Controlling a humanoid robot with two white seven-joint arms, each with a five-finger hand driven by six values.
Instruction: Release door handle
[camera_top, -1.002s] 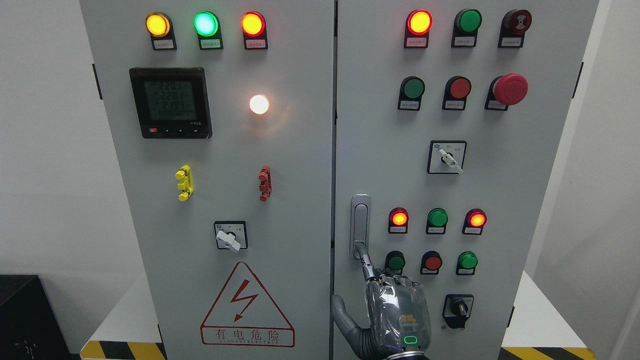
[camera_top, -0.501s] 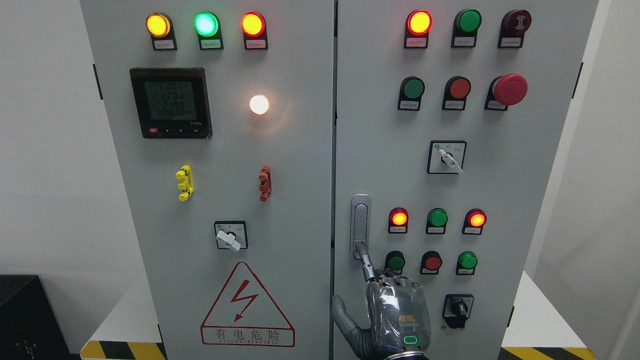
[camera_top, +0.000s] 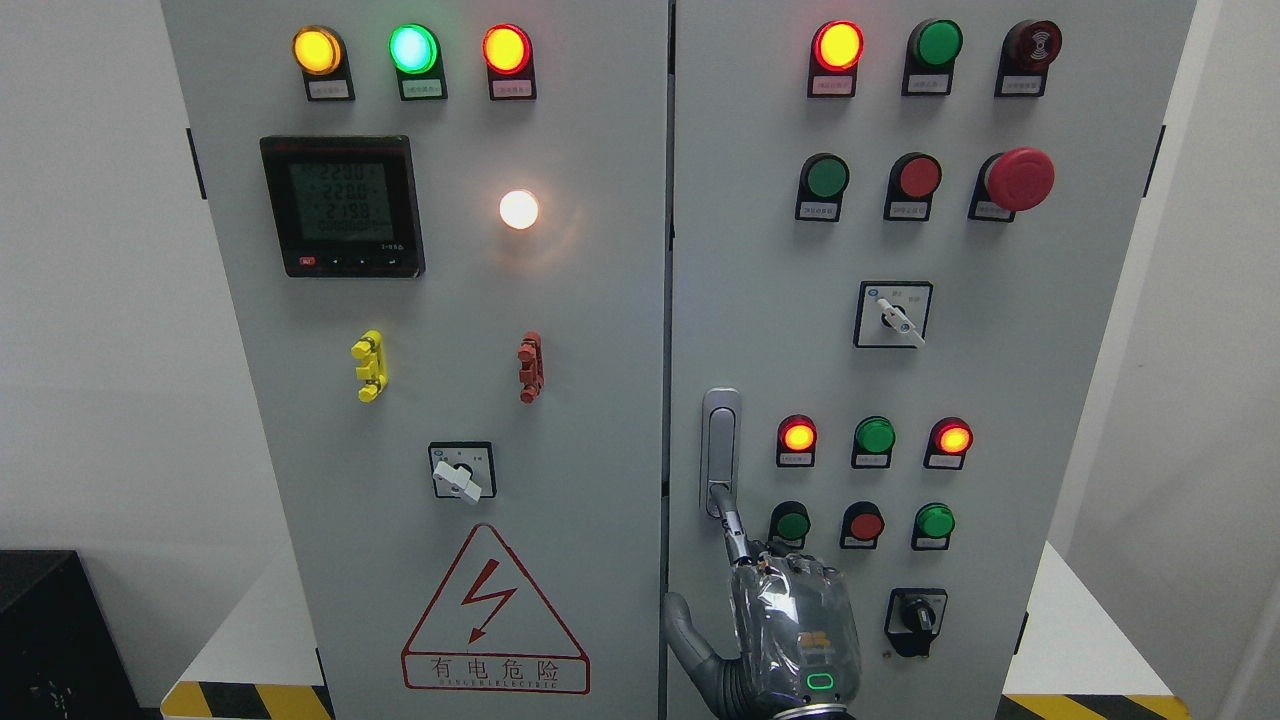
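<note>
Cabinet door (camera_top: 1000, 380): matt grey painted metal. Door handle (camera_top: 720, 445): smooth, satin silver metal. Right hand (camera_top: 795, 630): glossy clear plastic over grey shell.

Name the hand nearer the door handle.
Right. The right hand sits just below the door handle, one finger reaching its lower end. The left hand is out of view.

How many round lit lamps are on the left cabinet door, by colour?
Yellow round lamp: 1
Green round lamp: 1
Red round lamp: 1
White round lamp: 1
Total: 4
</note>
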